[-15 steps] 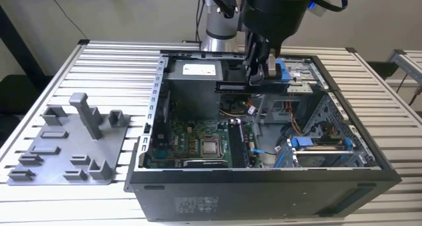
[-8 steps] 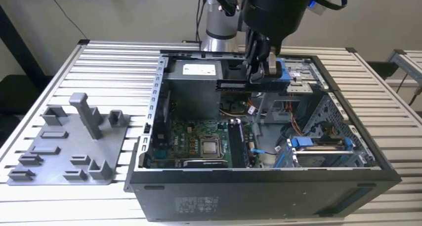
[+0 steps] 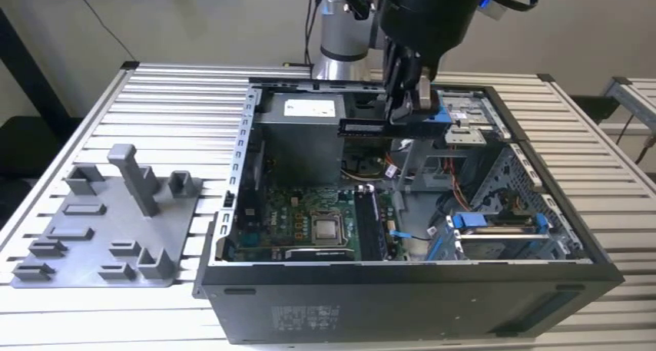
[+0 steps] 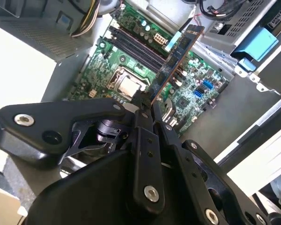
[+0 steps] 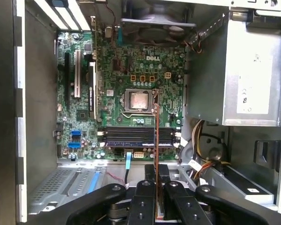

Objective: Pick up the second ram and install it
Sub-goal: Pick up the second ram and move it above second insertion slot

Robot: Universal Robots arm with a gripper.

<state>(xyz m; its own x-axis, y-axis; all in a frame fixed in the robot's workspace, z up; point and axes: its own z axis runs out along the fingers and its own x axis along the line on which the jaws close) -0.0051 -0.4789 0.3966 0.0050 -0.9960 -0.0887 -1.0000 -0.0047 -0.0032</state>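
We see an open computer case (image 3: 410,305) on the desk (image 3: 164,97). A peg plate (image 3: 103,228) lies beside it, on the exterior view's left. Inside the case, the board (image 3: 297,213) lies at the bottom, with the power box (image 3: 297,136) behind it. The claw (image 3: 407,111) holds the second ram (image 3: 361,127) up over the memory slots (image 3: 367,220), apart from them.

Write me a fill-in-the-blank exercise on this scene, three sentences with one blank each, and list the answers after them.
1. The gripper is shut on the ____.
2. The second ram is held in the air ____ the motherboard, not yet seated in a slot.
3. The grey fixture plate lies outside the computer case, on the exterior view's ____.

Missing words: second ram; above; left.
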